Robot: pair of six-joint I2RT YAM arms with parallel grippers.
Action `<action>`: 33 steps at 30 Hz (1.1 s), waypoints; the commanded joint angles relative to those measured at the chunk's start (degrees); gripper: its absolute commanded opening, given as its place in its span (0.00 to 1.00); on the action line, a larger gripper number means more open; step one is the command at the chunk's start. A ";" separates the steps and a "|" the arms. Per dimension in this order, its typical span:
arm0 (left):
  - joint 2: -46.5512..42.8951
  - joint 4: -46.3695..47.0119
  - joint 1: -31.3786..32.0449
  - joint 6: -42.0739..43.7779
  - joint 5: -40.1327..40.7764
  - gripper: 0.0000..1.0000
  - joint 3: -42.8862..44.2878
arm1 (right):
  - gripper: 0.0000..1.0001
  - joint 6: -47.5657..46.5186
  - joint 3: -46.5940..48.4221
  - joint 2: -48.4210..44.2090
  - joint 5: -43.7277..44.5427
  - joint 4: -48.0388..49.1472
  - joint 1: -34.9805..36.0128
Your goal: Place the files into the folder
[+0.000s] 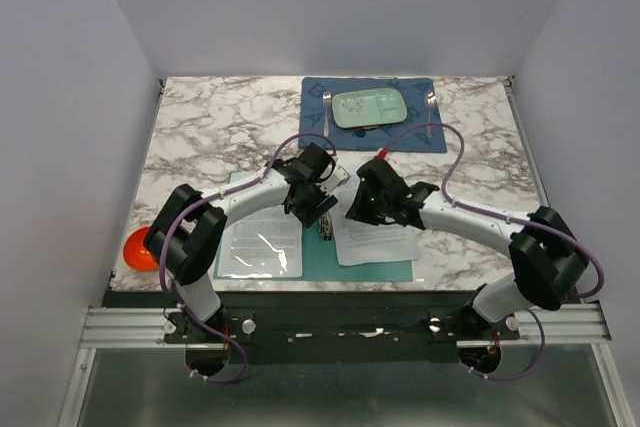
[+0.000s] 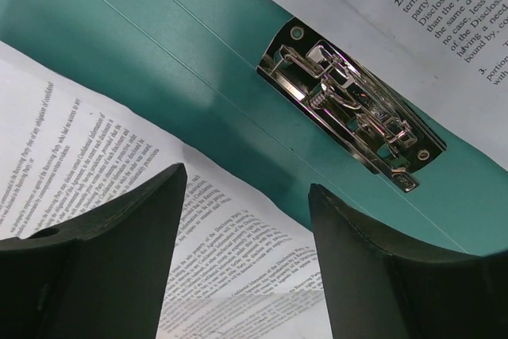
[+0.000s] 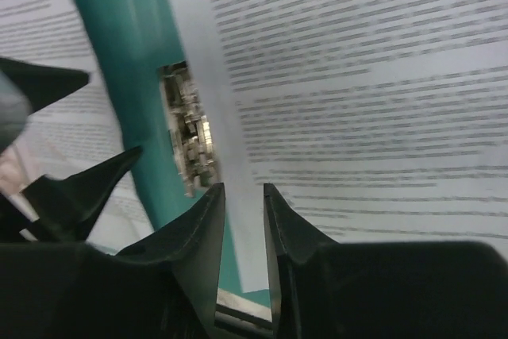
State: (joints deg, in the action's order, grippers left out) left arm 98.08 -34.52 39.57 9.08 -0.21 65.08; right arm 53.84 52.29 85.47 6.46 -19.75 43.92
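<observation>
The teal folder (image 1: pixel 318 259) lies open near the table's front edge. A metal clip (image 1: pixel 325 228) sits at its crease. One printed file (image 1: pixel 258 242) lies on the left leaf and another (image 1: pixel 378 237) lies skewed on the right leaf. My left gripper (image 1: pixel 318 209) hovers open over the crease. In its wrist view (image 2: pixel 248 196) I see the clip (image 2: pixel 349 117), the folder (image 2: pixel 198 77) and the left file (image 2: pixel 95 140). My right gripper (image 1: pixel 352 211) is at the right file's left edge. Its jaws (image 3: pixel 244 196) stand a narrow gap apart over that file (image 3: pixel 357 77), next to the clip (image 3: pixel 190 132).
A dark blue placemat (image 1: pixel 320 97) at the back holds a pale green plate (image 1: pixel 370 107), a fork (image 1: pixel 326 102) and a spoon (image 1: pixel 430 102). An orange object (image 1: pixel 138 249) sits at the table's front left corner. Walls close in on both sides.
</observation>
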 commanded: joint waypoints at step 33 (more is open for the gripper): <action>6.07 8.51 -4.24 -6.71 -8.93 0.71 -0.13 | 0.08 19.11 -10.72 17.01 -6.81 23.35 4.16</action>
State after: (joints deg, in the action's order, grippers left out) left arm 102.19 -26.52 35.16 4.38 -5.63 63.68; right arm 73.01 44.07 98.98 -3.14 6.74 49.04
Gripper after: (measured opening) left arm 0.709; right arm 0.079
